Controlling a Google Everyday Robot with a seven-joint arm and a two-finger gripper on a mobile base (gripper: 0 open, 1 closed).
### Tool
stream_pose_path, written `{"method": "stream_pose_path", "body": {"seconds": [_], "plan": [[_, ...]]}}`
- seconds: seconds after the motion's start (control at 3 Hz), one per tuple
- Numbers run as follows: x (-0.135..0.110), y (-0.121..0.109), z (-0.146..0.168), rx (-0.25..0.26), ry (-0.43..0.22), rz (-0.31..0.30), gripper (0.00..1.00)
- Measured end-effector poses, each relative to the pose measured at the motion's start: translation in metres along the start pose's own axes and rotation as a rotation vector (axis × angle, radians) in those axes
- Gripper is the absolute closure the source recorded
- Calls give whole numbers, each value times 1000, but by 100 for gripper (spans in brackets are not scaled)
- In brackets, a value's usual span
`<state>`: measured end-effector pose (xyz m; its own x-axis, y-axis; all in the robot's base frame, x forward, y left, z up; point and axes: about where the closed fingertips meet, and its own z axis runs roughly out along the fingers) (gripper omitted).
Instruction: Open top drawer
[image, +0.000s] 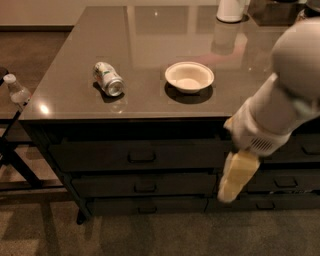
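The top drawer (100, 156) is the wide dark front just under the countertop, with a small dark loop handle (141, 156) at its centre. It sits flush with the cabinet. My gripper (228, 191) is pale yellow and hangs pointing down from the white arm (280, 105). It is in front of the cabinet, at the seam between the wide stack and the neighbouring stack. It is to the right of the handle and lower than it, apart from it, and holds nothing I can see.
On the grey countertop (65, 75) lie a tipped can (108, 79) and a white bowl (189, 76), with a white container (231, 10) at the back. Two shallower drawers (115, 186) sit below. A plastic bottle (17, 91) on a black stand is at left.
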<state>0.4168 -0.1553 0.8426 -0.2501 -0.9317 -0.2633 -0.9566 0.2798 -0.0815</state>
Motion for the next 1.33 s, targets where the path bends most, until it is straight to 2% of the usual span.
{"method": "stream_pose_path", "body": {"seconds": [0.33,0.67,1.0,1.33], "plan": [[1,29,57,-104,-6,34,0],[-2,41,104,-175,-7,60,0],[-2,42,108,-181,-7,63,0],[-7,35,119,-143,-7,86,0]]}}
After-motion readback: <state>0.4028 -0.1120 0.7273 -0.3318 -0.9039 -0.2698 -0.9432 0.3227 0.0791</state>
